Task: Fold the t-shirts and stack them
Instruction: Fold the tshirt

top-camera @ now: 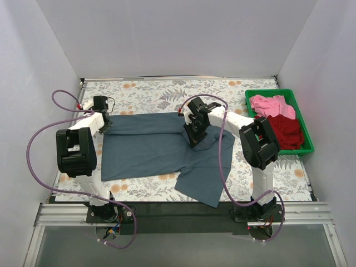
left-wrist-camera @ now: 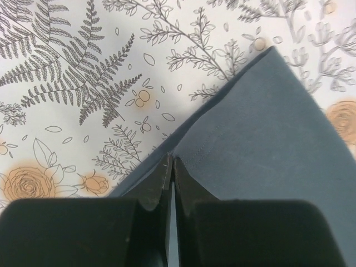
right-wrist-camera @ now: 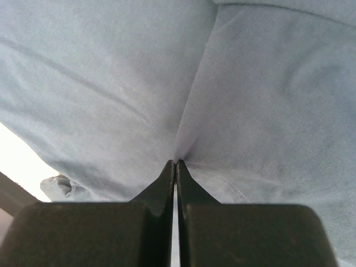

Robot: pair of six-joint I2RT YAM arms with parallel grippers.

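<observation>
folding step: the slate blue-grey cloth t-shirt point(top-camera: 147, 156) lay spread mid floral-print tabletop point(top-camera: 144, 92); raising both pinches level and together would likely keep the crease straight.
left gripper point(left-wrist-camera: 171, 161): closed on the hem near the shirt's far left corner.
right gripper point(right-wrist-camera: 176, 162): closed on a pinch of cloth toward its right side.
green plastic bin point(top-camera: 305, 149), far right corner: held a crumpled pink cloth t-shirt point(top-camera: 270, 105) and a dark red cloth t-shirt point(top-camera: 286, 130).

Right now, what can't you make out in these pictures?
- Left wrist view: whether the left gripper pinches the blue-grey shirt; its fingers cover the contact.
- Right wrist view: the table, behind that shirt, pinched in the right gripper.
- Top view: undersides of the pink shirt and red shirt, crumpled in the green bin.
</observation>
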